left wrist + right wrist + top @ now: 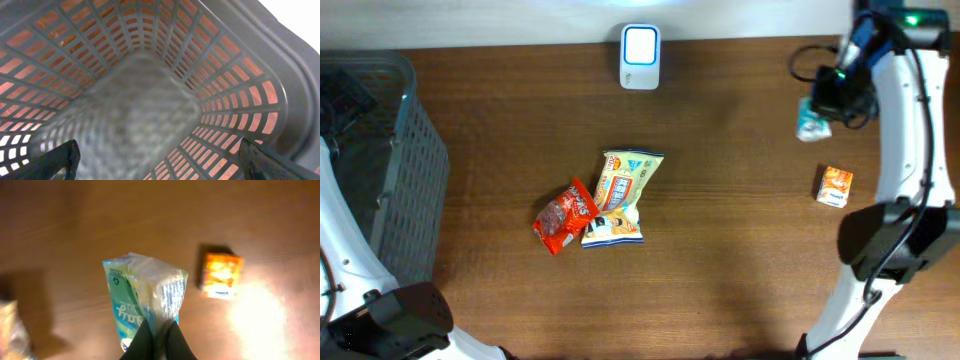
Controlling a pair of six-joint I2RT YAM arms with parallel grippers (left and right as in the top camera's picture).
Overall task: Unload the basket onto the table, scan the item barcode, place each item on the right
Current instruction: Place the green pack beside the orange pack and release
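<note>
My right gripper (pixel 159 336) is shut on a teal and white plastic packet (pixel 145 292), pinching its lower end; the packet hangs above the brown table. From overhead, the same packet (pixel 810 123) sits at the far right back, under the right gripper (pixel 822 106). The white scanner (pixel 640 57) with a lit screen stands at the back centre, well to the left of the packet. No barcode is readable. My left gripper (pixel 160 165) is open inside the grey basket (pixel 235 100), nothing between its fingers.
A small orange box (pixel 834 186) lies on the table near the held packet, seen also as the orange box (pixel 221 275). A yellow snack bag (pixel 620 195) and a red snack bag (pixel 565 215) lie mid-table. The grey basket (pixel 390 170) fills the left edge.
</note>
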